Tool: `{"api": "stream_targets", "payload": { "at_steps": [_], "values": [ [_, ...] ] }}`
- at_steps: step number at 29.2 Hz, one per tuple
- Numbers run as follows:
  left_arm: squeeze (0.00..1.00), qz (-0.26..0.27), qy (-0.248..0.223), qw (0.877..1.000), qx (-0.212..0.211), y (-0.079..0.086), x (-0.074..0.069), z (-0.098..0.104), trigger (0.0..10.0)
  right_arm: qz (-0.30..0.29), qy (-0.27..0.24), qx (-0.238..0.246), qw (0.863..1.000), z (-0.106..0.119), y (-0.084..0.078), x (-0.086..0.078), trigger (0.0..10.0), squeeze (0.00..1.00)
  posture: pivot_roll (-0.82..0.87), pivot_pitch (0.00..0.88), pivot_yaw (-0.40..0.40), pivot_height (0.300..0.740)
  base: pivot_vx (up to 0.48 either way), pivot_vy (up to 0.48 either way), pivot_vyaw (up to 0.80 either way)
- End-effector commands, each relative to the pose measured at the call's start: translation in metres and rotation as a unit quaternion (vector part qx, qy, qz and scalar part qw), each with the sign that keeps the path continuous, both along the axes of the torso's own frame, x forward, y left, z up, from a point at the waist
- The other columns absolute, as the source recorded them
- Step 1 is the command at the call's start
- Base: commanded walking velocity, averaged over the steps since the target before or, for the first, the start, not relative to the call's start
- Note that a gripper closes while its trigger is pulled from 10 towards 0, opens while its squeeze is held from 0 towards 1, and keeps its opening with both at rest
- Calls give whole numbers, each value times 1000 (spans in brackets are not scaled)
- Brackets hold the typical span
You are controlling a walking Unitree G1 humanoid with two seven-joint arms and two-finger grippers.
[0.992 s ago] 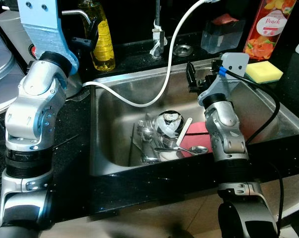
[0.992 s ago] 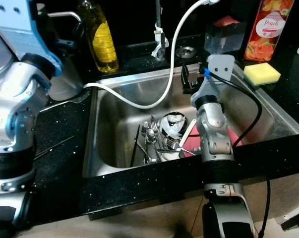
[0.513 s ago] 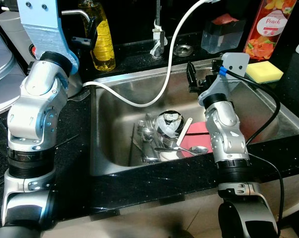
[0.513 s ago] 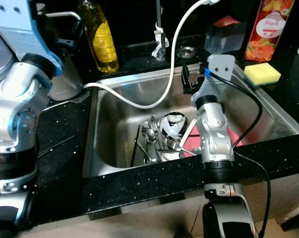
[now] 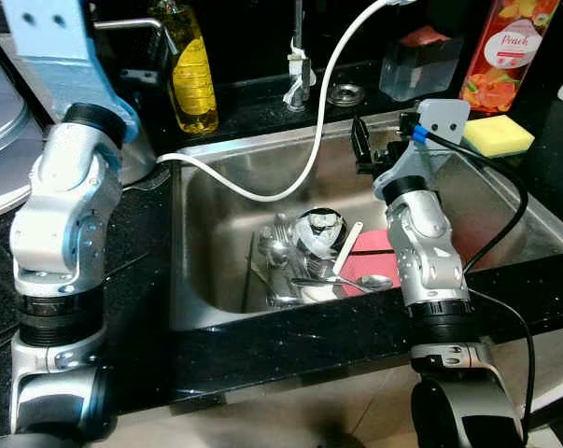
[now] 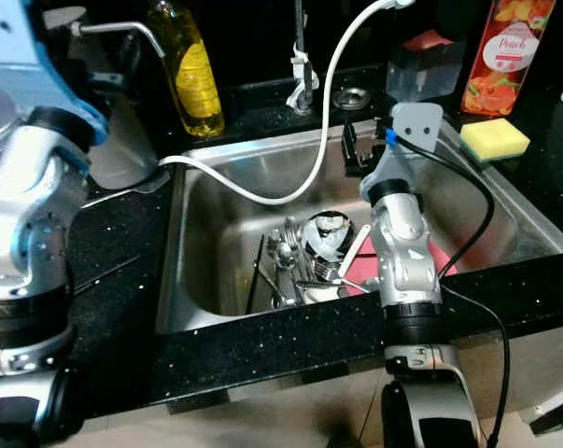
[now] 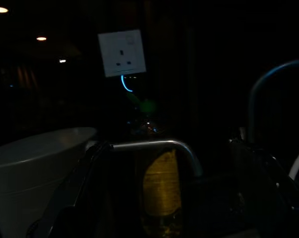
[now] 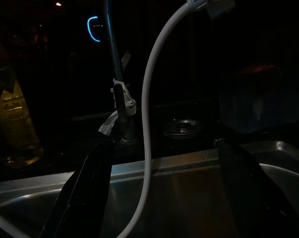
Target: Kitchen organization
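In the steel sink [image 5: 216, 224] lies a heap of dishes: a shiny metal bowl [image 5: 318, 227], several spoons and forks [image 5: 279, 257], a white spoon [image 5: 346, 247] and a pink plate [image 5: 372, 254]. My right gripper [image 5: 360, 149] hovers open over the sink's back rim, pointing at the faucet [image 8: 120, 106]; its fingers [image 8: 87, 188] stand wide apart with nothing between them. My left gripper [image 7: 169, 163] is raised at the back left beside the yellow soap bottle [image 5: 192, 70], open. A bent silver rod [image 7: 154, 145] runs across between its fingers.
A white hose [image 5: 304, 159] loops from the faucet down into the sink. On the black counter behind stand a clear container [image 5: 416, 65], a peach bottle [image 5: 505, 51] and a yellow sponge [image 5: 496, 135]. A white pot [image 7: 30, 163] is at the far left.
My left arm has swung a little to the left and its wrist has risen. The right arm and the dishes have not moved.
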State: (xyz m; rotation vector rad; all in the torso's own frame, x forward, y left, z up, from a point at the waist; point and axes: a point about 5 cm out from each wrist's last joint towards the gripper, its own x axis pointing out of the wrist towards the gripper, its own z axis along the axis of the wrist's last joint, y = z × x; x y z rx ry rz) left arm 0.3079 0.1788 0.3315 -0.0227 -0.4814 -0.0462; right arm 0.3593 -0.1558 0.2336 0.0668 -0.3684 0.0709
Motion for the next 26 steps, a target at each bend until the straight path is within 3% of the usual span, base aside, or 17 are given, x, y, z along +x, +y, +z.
{"api": "stream_targets", "payload": {
  "at_steps": [1,9,13,26],
  "values": [
    [0,3,2,1000,-18,5,-2,-4,10000,2,8,5,1000,-5,1,-1,10000,0,-67,0,114,740,0,0,0],
    [0,-6,22,999,-46,9,-7,-16,10000,3,9,4,1000,-6,2,-2,10000,0,-65,0,115,740,0,0,0],
    [0,-5,-8,1000,17,4,-19,-18,10000,4,11,4,1000,-7,2,-2,10000,0,-59,0,113,740,0,0,0],
    [0,-3,-3,1000,8,-1,-25,-25,10000,5,14,4,1000,-9,2,-2,10000,0,-59,0,112,740,0,0,0]
  ]
}}
